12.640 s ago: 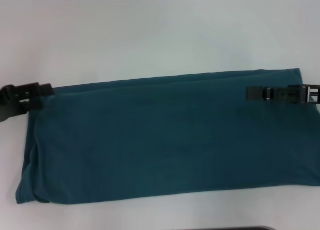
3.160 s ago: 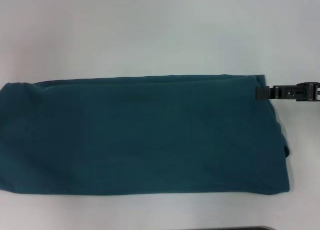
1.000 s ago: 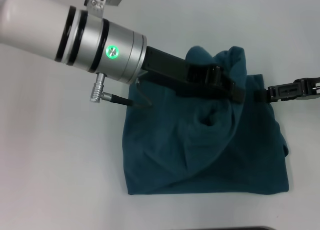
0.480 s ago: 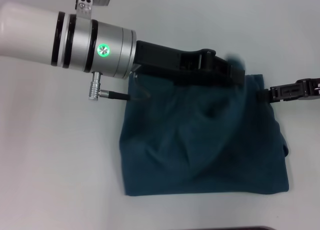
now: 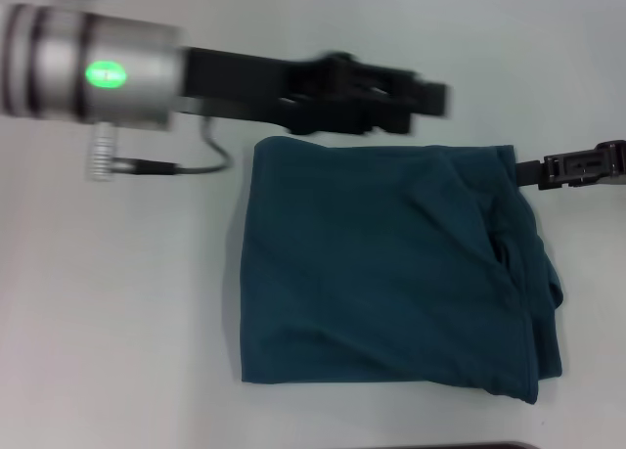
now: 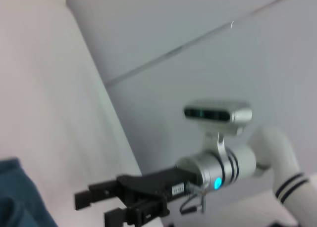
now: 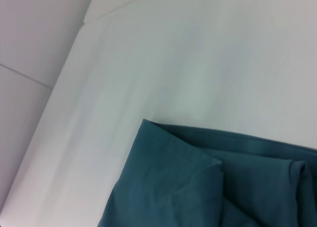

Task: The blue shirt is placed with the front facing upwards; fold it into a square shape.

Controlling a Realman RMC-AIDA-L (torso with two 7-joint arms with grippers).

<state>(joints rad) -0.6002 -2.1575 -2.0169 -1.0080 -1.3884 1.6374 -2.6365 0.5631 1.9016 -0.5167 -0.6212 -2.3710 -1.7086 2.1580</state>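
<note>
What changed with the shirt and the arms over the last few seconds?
The left gripper carried the blue shirt's left half over onto the right half, let go and has lifted clear past its far edge. The long strip is now a rough square. The right gripper stays at the far right corner.

Folded dark teal-blue cotton shirt [image 5: 391, 268] lying mid-right on white bench [image 5: 117, 322], leaving wide bare surface on left side, along far edge and along narrow near strip. Black left claw [image 5: 430, 99] hanging over bench just beyond shirt's far edge, crowding that approach. Black right claw [image 5: 523, 172] sitting at shirt's far right corner, crowding that side.
</note>
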